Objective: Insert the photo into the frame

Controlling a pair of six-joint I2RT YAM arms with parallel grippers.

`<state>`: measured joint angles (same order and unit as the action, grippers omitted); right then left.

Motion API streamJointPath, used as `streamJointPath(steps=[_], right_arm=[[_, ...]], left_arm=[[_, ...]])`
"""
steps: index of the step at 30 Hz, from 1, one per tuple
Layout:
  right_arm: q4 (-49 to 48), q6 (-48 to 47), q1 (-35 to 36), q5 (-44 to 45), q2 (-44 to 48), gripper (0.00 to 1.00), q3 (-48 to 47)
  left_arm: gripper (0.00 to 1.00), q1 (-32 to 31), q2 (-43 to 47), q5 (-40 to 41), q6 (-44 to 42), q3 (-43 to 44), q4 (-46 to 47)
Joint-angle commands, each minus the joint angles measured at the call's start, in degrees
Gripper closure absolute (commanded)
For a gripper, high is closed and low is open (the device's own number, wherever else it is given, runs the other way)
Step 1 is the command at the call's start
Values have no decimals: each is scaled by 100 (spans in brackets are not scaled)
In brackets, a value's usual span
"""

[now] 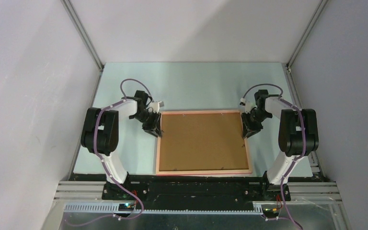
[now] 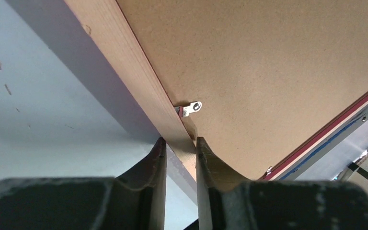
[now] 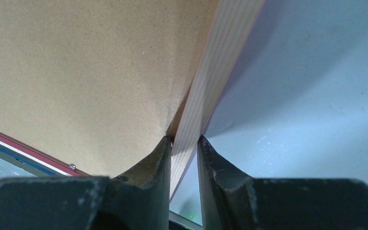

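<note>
While elbows sit raised, L gripper (image 2: 178, 141) + R gripper (image 3: 184, 139) clamp frame (image 1: 203, 170).

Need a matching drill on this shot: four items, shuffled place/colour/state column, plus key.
Items
1. left gripper
2. right gripper
3. backing board
4. metal clip

Descriptions
A. brown, filling the back of the frame
B. fingers on either side of the frame's right rail
C. silver, at the board's edge by the left rail
D. fingers on either side of the frame's left rail

Pairs: 1-D, 2-B, 3-A, 4-C
</note>
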<state>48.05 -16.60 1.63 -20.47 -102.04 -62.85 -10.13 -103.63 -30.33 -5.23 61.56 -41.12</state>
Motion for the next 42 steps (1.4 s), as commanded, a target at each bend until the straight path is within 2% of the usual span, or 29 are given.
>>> streamJointPath(steps=[1, 7, 15, 22, 28, 31, 34, 35, 39, 42], right_arm=[[-137, 128, 2, -318, -161, 85, -287], [-183, 207, -23, -405, -354, 89, -639], [-296, 299, -107, -478, -835, 91, -1333], [-366, 323, -110, -451, -1400, 87, -2061], [-462, 419, -112, -489, -1625, 83, -2286], [-515, 443, -115, -472, -1565, 74, -2243], [-554, 446, -266, -486, -1301, 60, -2134], [-557, 431, -303, -489, -1222, 52, -2078], [-601, 284, -316, -427, -624, 38, -1857], [-602, 77, -275, -366, 7, 32, -1672]], left_arm=[[80, -67, -173, -165, -8, 255, 93], [99, -86, -506, -228, 127, 739, 104], [100, -88, -1049, -195, 472, 1709, 100], [100, -86, -1504, 81, 785, 2407, 93], [99, -86, -1700, 421, 895, 2821, 100], [92, -86, -1695, 595, 917, 2921, 97], [76, -90, -1590, 758, 857, 2936, 104], [69, -88, -1491, 849, 811, 2934, 98], [51, -77, -1085, 1222, 699, 2888, 98], [39, -80, -664, 1481, 623, 2804, 109]])
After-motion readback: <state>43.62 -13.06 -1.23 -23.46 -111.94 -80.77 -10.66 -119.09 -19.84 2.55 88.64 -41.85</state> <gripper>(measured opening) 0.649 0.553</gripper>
